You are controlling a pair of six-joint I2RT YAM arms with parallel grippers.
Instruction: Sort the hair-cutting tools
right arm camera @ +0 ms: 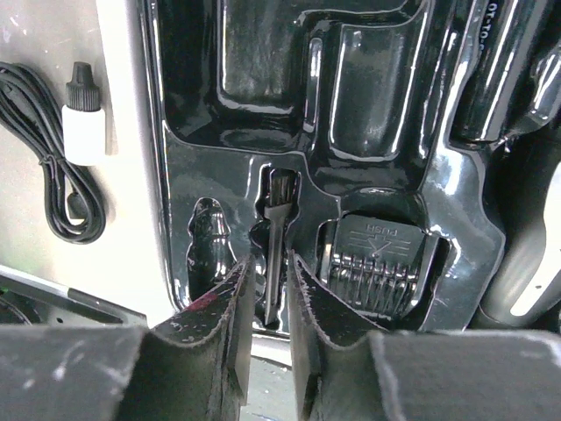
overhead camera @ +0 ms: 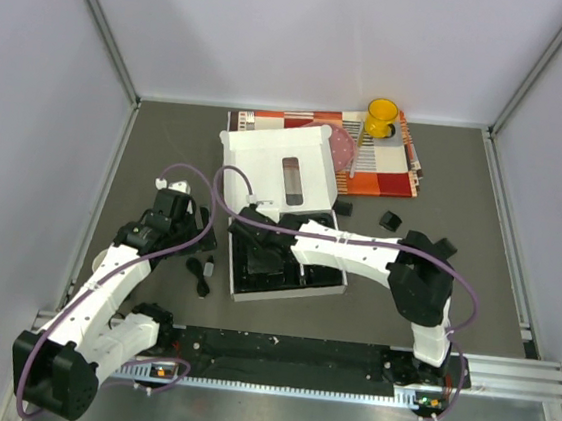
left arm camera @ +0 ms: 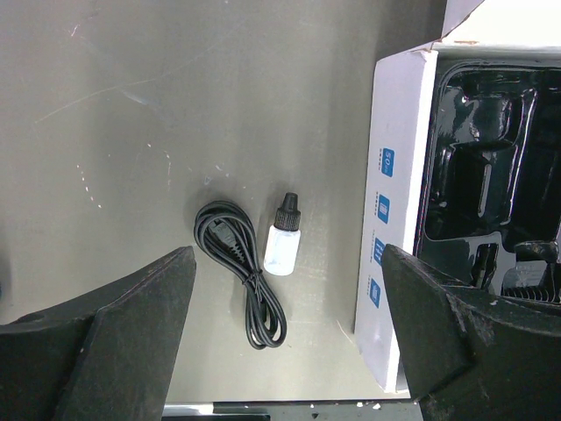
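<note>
While left claw (left arm camera: 287,254) hovers wide over cord (left arm camera: 230,247), right claw (right arm camera: 272,267) bent into tray (right arm camera: 368,88), narrow astride stick (right arm camera: 276,228)

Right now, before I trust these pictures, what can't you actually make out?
- Right wrist view: the thin black brush sits between the jaws of the right gripper. The jaws hide its lower end, so a pinch is unclear.
- Right wrist view: the clipper is cut off by the right edge.
- Top view: the right arm covers much of the black tray.
- Top view: the black pieces beside the lid are too small to identify.
</note>
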